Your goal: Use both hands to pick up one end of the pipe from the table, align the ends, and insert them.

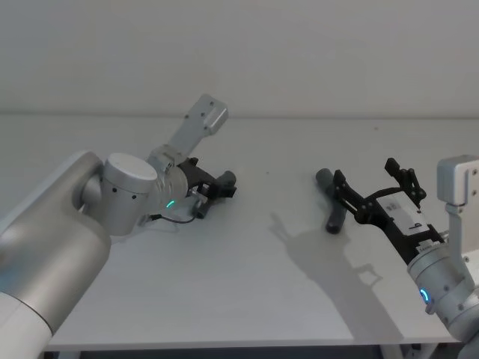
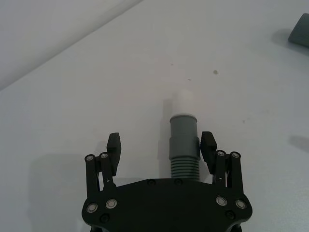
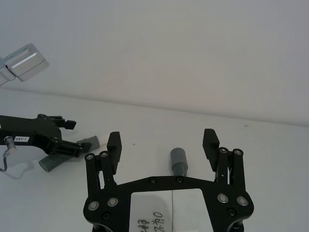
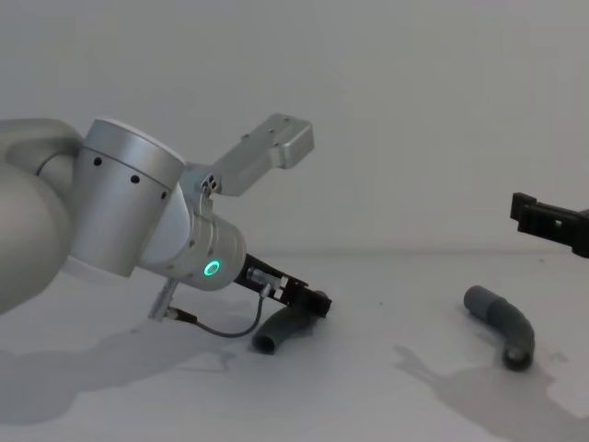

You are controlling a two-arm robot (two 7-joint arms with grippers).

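One dark grey pipe piece [image 2: 183, 145] lies on the white table [image 1: 247, 284] at the left. Its narrow cuff with a whitish tip [image 2: 183, 104] points away from my left gripper [image 2: 161, 141]. That gripper is low over the table and open, its jaws astride the ribbed part [image 4: 281, 331]; one finger [image 2: 207, 145] touches the cuff, the other stands apart. The second pipe piece [image 1: 331, 202] lies at the right, bent, with a smooth cuff [image 3: 177, 157] pointing away from my right gripper [image 3: 162, 139]. The right gripper [image 1: 372, 179] hovers open just behind and above it.
A pale grey wall [image 1: 299, 52] rises behind the table's far edge. Bare table surface [image 1: 277, 187] lies between the two pipe pieces. The table's front edge [image 1: 224, 345] runs close to the robot.
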